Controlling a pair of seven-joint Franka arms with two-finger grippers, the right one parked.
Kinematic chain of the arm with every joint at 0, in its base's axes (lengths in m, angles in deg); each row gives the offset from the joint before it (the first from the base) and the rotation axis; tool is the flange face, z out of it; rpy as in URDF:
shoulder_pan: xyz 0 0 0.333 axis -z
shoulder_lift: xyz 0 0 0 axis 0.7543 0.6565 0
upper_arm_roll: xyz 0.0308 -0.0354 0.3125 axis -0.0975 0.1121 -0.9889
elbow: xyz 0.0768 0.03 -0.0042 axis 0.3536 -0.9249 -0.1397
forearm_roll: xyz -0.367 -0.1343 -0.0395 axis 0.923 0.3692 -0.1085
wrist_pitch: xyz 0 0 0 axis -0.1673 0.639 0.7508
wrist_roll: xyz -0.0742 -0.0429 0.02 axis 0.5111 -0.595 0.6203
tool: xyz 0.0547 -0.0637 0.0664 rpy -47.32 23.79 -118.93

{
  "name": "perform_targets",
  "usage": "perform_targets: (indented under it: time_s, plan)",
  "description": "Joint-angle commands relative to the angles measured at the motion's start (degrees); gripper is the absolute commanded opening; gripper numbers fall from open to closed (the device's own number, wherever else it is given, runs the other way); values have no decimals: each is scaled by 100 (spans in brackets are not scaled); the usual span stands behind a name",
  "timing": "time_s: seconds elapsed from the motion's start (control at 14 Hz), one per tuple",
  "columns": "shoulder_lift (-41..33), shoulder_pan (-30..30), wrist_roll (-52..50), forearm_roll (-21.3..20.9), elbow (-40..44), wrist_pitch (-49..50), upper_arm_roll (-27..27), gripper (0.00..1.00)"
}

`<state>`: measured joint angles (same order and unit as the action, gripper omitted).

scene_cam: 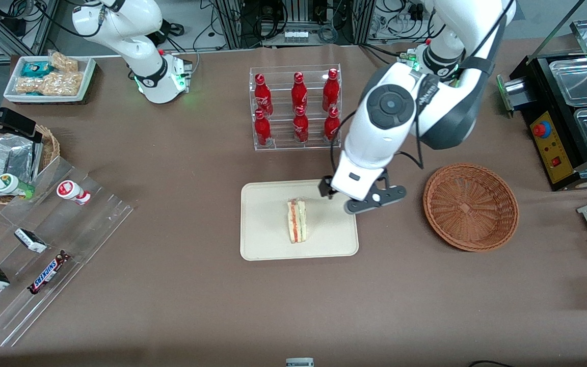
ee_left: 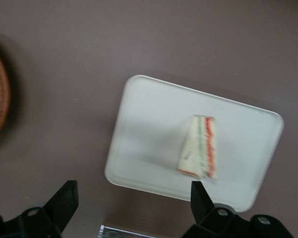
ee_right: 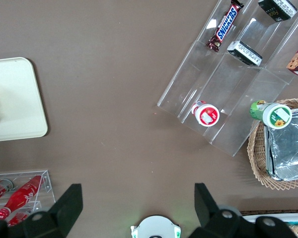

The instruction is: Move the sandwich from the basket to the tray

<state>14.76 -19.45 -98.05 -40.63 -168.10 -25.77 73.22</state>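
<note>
The sandwich (scene_cam: 297,220) lies on the tray (scene_cam: 268,244) near its middle (filling edge facing the parked arm's end). The tool (scene_cam: 361,200) hovers over the tray's edge nearest the basket (scene_cam: 470,207), fingers spread wide, holding nothing. The basket sits on the tabletop (scene_cam: 181,300).

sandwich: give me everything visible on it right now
The sandwich is a small triangular wedge of pale beige bread, with red and green filling stripes showing along its cut edge. It lies alone near the middle of the cream tray, touching nothing else. The gripper hangs open above the tray's edge nearest the wicker basket, clear of the sandwich. The basket holds nothing.
</note>
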Motion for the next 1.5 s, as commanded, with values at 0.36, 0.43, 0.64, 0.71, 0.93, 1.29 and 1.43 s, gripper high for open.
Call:
perform_targets:
  time_s: [0.36, 0.43, 0.64, 0.71, 0.93, 1.29, 1.43]
  plan:
    - [-1089, -1298, 1482, -351, -1362, 115, -49, 100]
    - [-1282, -1508, 1903, -350, -1503, 176, -49, 100]
    - [-1556, -1993, 2985, -324, -1487, 667, -49, 100]
    - [-1679, -2098, 3293, -315, -1478, 842, -49, 100]
    - [-1925, -2336, 4119, -307, -1277, 1545, -58, 100]
    - [-2057, -2828, 4790, -245, -995, 1943, -154, 100]
    - [-2066, -2838, 4782, -254, -959, 1952, -172, 100]
